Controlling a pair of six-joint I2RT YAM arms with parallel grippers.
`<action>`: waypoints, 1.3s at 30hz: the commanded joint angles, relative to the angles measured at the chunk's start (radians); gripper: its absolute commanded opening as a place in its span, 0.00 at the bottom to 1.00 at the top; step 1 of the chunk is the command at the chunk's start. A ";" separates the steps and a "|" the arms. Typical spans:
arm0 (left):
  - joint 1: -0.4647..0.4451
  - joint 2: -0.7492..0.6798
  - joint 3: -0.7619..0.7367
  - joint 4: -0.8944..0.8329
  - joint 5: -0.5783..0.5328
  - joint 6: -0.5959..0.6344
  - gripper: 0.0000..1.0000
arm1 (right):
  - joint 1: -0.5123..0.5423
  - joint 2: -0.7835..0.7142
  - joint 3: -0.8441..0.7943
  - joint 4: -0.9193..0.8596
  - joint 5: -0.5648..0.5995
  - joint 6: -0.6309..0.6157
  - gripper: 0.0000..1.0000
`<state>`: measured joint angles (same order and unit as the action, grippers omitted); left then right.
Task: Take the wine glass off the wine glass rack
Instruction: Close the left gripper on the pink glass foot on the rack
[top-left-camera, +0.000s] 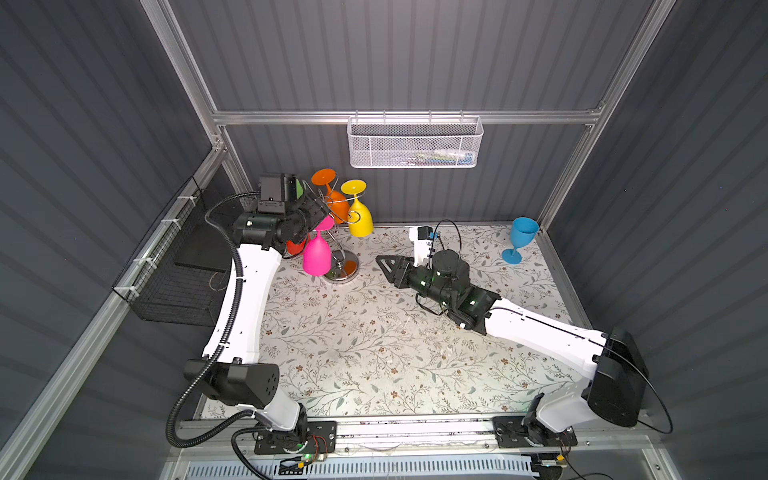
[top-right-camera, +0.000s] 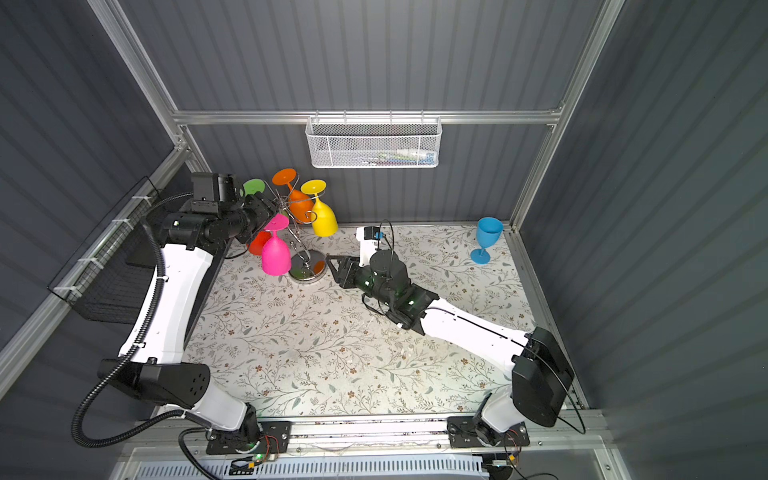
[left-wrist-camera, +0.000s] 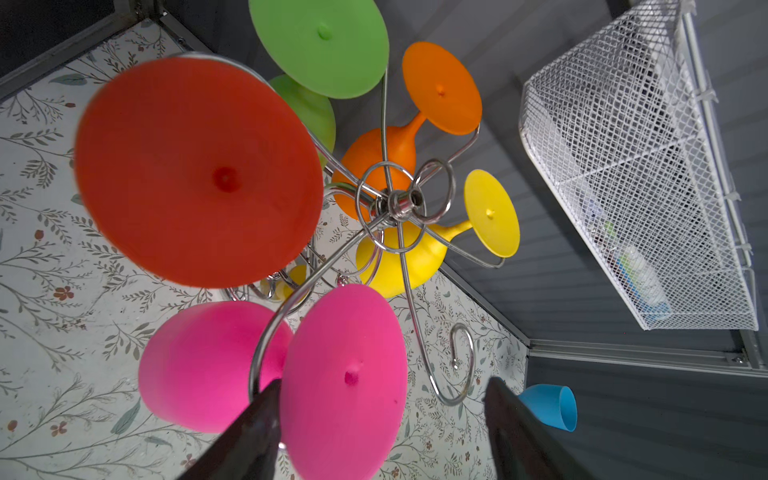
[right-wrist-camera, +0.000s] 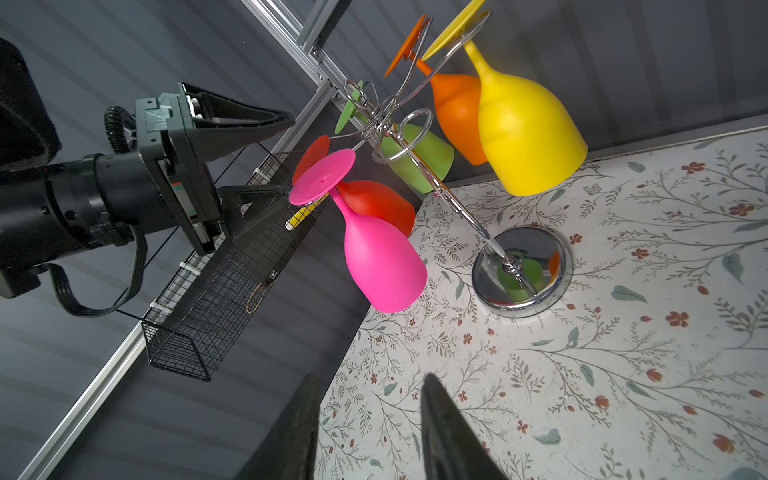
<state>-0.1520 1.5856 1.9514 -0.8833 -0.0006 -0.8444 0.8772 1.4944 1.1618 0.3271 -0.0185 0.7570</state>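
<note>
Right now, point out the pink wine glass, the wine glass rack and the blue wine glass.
pink wine glass (top-left-camera: 316, 259): in a top view, on its hanging bowl.
wine glass rack (right-wrist-camera: 540, 245): right wrist view, on its round mirror base.
blue wine glass (top-left-camera: 522, 240): in a top view, on the bowl's outer wall.

Grey ribbed walls (top-left-camera: 395, 54) enclose a floral-covered desk (top-left-camera: 374, 353); a white mesh basket (top-left-camera: 415, 143) hangs on the back rail (top-left-camera: 291, 117).

Pink wine glass (right-wrist-camera: 382, 257) hanging inverted on wine glass rack (right-wrist-camera: 540, 249), left claw (right-wrist-camera: 289, 154) spread beside its foot
</note>
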 joint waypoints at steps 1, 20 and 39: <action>0.016 -0.031 -0.038 0.028 0.044 -0.067 0.71 | 0.003 -0.023 -0.016 0.044 0.003 0.003 0.42; 0.066 -0.118 -0.208 0.162 0.143 -0.193 0.22 | 0.004 -0.056 -0.065 0.088 0.019 0.015 0.41; 0.076 -0.179 -0.263 0.185 0.145 -0.216 0.00 | 0.015 -0.072 -0.073 0.092 0.038 -0.005 0.40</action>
<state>-0.0841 1.4487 1.7020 -0.7090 0.1295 -1.0523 0.8848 1.4460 1.0988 0.3965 0.0063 0.7670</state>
